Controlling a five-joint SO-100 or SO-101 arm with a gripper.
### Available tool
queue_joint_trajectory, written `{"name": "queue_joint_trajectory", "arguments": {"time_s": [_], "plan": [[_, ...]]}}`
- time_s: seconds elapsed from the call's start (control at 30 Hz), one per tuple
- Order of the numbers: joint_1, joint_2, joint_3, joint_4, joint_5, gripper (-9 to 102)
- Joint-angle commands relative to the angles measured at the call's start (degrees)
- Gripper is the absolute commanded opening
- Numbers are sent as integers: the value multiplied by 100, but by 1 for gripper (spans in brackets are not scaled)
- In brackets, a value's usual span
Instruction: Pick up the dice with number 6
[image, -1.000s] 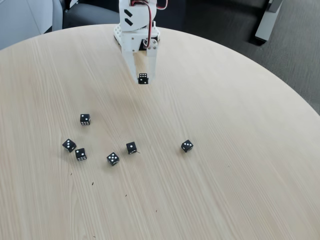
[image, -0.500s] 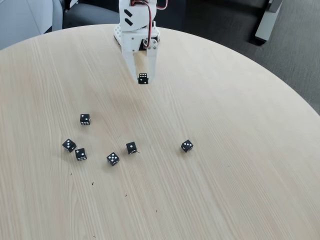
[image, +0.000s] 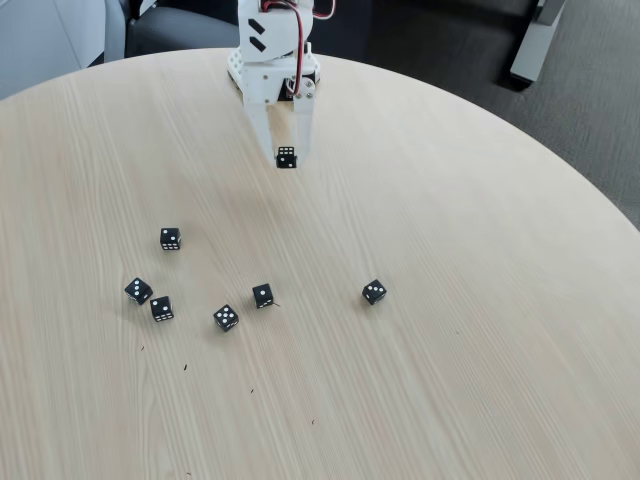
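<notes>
A round wooden table (image: 450, 330) carries everything. At its far edge stands the white arm (image: 272, 60), reaching down toward the near side. Its gripper (image: 286, 158) is clamped on the die with six pips (image: 286, 157), the fingers pressing its two sides so that it appears to hang clear of the wood near the far edge, which suggests the pick is done. Six other black dice (image: 226, 318) lie loose toward the middle and left of the table, well apart from the held one and untouched.
</notes>
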Motion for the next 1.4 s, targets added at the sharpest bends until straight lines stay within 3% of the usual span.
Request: {"name": "queue_joint_trajectory", "arguments": {"time_s": [0.0, 1.37], "plan": [[18, 44, -88, 9, 18, 0], [18, 44, -88, 9, 18, 0]]}}
